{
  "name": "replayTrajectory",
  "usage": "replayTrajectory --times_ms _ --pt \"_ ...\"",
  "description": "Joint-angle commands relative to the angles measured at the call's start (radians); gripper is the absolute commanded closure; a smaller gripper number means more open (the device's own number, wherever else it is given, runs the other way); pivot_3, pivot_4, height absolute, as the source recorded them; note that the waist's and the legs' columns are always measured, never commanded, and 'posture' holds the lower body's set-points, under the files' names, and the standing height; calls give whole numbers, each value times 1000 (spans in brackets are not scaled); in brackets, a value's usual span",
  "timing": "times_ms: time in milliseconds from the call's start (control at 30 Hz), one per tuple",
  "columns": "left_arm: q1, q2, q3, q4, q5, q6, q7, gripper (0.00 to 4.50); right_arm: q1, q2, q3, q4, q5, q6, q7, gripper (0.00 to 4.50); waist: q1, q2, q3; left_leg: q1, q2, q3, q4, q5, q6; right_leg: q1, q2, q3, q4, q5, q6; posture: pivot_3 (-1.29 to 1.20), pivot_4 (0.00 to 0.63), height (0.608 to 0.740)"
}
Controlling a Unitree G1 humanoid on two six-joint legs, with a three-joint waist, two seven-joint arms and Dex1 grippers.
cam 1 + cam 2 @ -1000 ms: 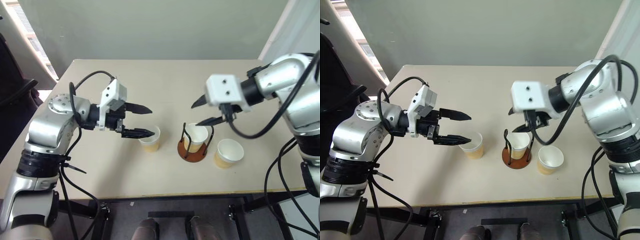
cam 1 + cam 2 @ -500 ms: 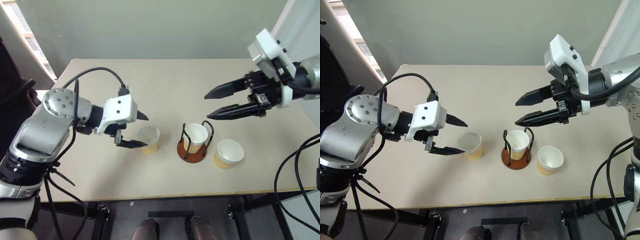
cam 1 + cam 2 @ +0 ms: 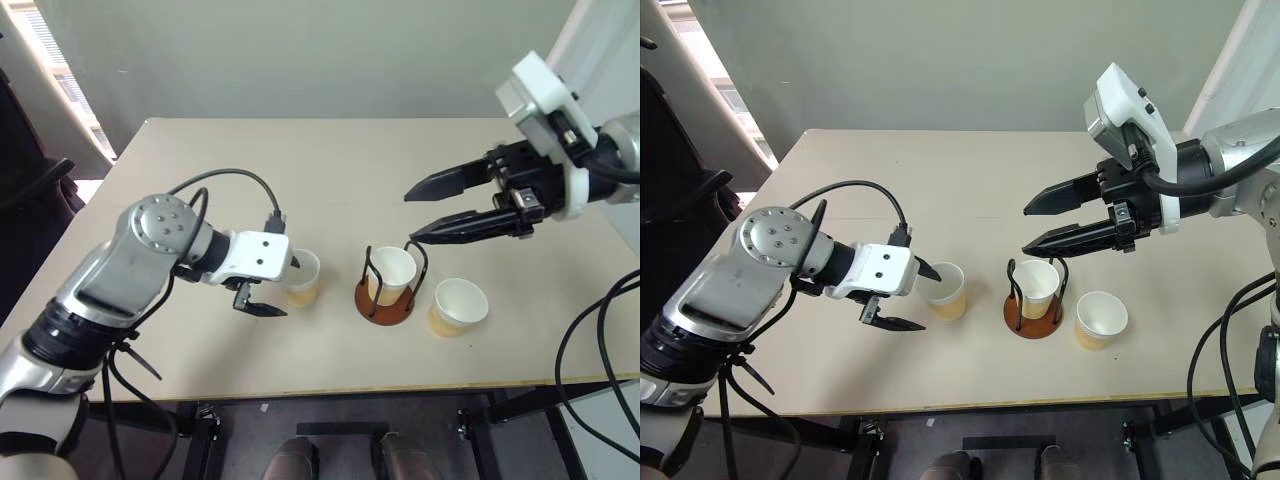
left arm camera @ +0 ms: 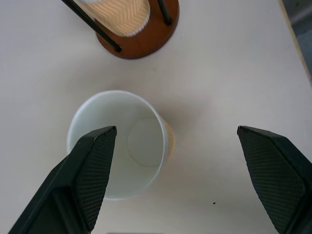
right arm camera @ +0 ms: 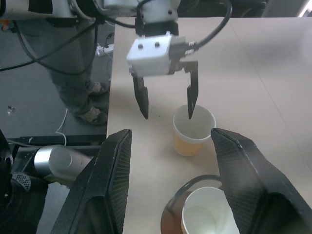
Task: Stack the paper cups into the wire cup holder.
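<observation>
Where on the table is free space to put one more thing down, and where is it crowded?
The table is bare behind the cups, up to the wall side, and in front of the left gripper. It is crowded in the row of loose cup, wire cup holder and second loose cup.

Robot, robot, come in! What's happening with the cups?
Left gripper open, straddling rim of loose paper cup. Right gripper open, above wire cup holder. One cup in holder, another beside it. Nothing in the way.
</observation>
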Motion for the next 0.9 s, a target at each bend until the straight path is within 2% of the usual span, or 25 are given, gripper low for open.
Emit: replayTrajectory --times_ms 33,333,433,600,767,900 --pt "-17 -14 -6 28 53 -46 9 215 -23 -22 -27 -19 28 -1 -15 1859 0 0 0 0 0 0 0 0 0 0 0 0 0 0 0 0 150 740" --pt "-25 -86 -36 116 125 -108 7 215 -13 -31 -13 -17 33 -18 -30 1859 1 0 0 0 0 0 1 0 0 0 0 0 0 0 0 0 150 740" --pt "-28 -114 -42 150 135 -143 11 795 -9 -35 -9 -15 33 -25 -28 1816 1 0 0 0 0 0 1 0 1 0 0 0 0 0 1 0 150 740" --pt "-40 -163 -35 223 132 -259 14 2477 3 -42 -6 -12 31 -41 -24 1816 1 0 0 0 0 0 1 0 1 0 0 0 1 3 6 0 150 740" --pt "-73 -186 -15 274 105 -302 -14 4354 22 -53 0 6 8 -86 -17 1816 1 0 0 0 0 0 3 -1 2 0 0 0 1 5 8 0 150 740" --pt "-83 -172 -5 282 80 -312 -56 4459 28 -61 4 36 -14 -117 -14 1816 1 0 0 -1 0 0 3 -1 2 1 0 0 1 5 8 0 150 740"
